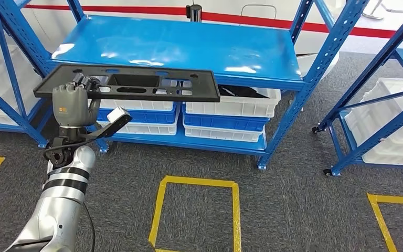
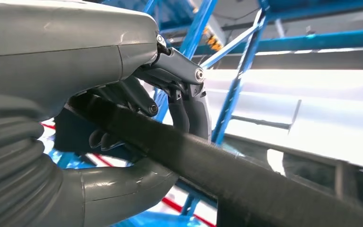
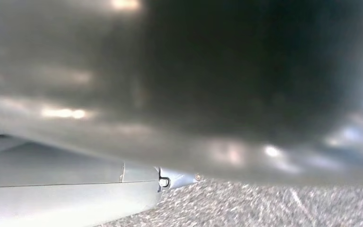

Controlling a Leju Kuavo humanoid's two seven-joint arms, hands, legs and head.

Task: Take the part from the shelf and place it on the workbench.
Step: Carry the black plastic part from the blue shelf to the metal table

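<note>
silver ribbed forearm rising at lower left, and the left hand [image 1: 72,105] has its grey fingers clamped on the left end of the part [image 1: 136,84], a flat matte black plastic panel with rectangular cutouts, held level in the upper left. right hand [image 3: 66,198], can't tell. behind, glossy blue shelf [image 1: 189,44], white crates [image 1: 231,107] beneath, grey carpet, yellow tape square [image 1: 197,212].

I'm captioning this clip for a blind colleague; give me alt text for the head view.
The robot's left hand holds a long flat black part by one end, level in front of a blue shelf. White bins sit on the lower tier; yellow tape squares mark the grey carpet.
</note>
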